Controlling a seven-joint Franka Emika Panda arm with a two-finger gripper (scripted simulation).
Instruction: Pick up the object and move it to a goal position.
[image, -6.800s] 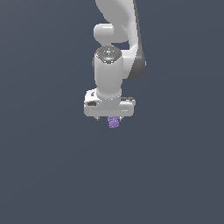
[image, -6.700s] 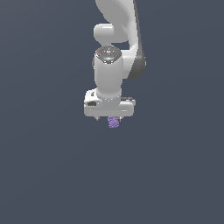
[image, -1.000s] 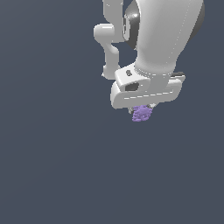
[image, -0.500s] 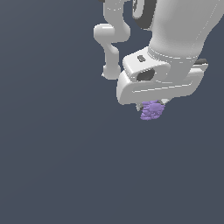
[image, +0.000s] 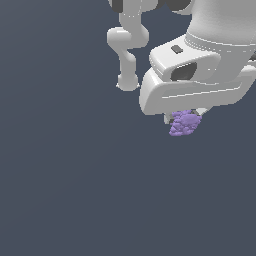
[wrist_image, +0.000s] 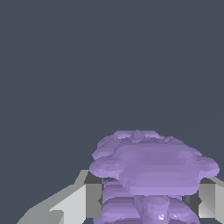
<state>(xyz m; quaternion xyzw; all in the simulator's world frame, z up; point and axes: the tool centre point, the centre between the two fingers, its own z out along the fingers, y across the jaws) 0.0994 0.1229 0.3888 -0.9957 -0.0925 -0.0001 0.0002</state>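
One gripper (image: 184, 121), clamped shut on the purple object (image: 184, 123), now looms larger and further toward the exterior view's right than before.

arm: swung toward the exterior view's right, now much larger in frame | gripper (image: 186, 120): moved from centre to upper right, body tilted | purple cluster (image: 184, 123): carried along under the gripper, appears larger than before

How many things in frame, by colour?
Purple: 1, the lumpy cluster, held in the gripper
White: 1, the robot arm with its gripper
Total: 2
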